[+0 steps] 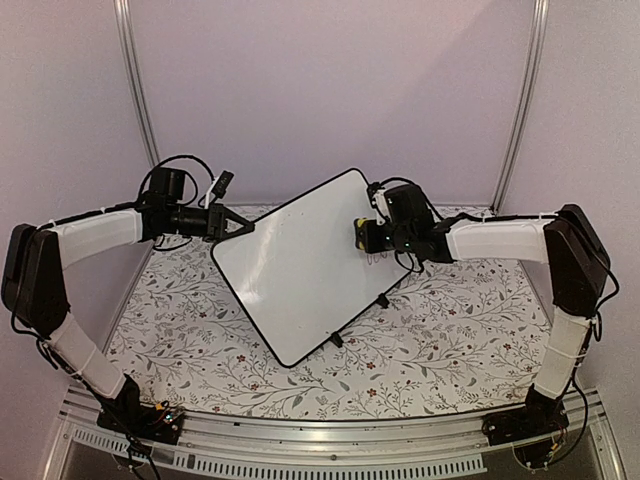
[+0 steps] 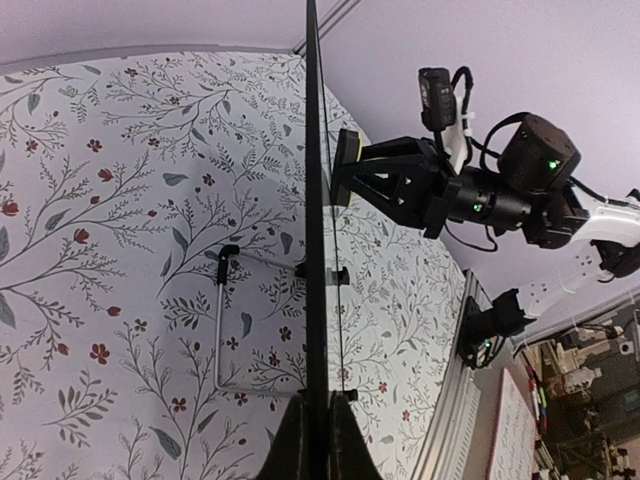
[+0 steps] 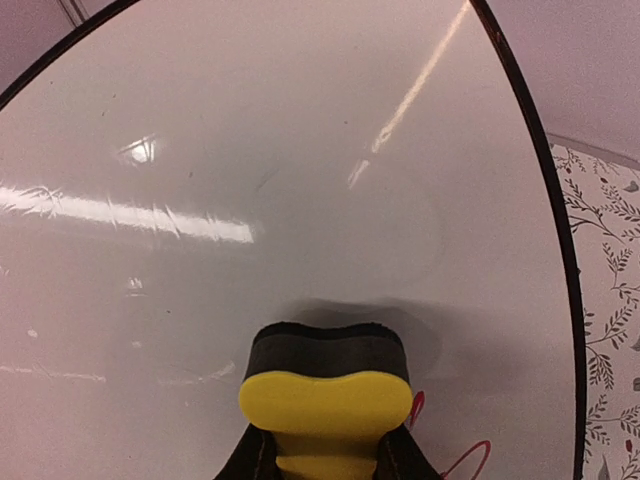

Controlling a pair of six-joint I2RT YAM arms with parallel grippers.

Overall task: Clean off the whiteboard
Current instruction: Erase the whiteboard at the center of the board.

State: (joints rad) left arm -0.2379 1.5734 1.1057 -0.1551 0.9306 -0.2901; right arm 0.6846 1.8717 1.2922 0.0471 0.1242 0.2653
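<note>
yellow eraser [image 3: 325, 385] in right claw [image 3: 327, 452], against whiteboard [image 3: 250, 180]

No text readable; red strokes [image 3: 468, 458] on the whiteboard [image 3: 300, 150] may be writing

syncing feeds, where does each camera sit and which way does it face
top external: above, behind the robot, looking down on the whiteboard and floral table; left arm, right arm show.
left wrist: looks along the whiteboard edge-on; left jaws clamp its edge.
right wrist: faces the whiteboard's front; right jaws hold a yellow eraser.
shared: top and left wrist both show the eraser.
</note>
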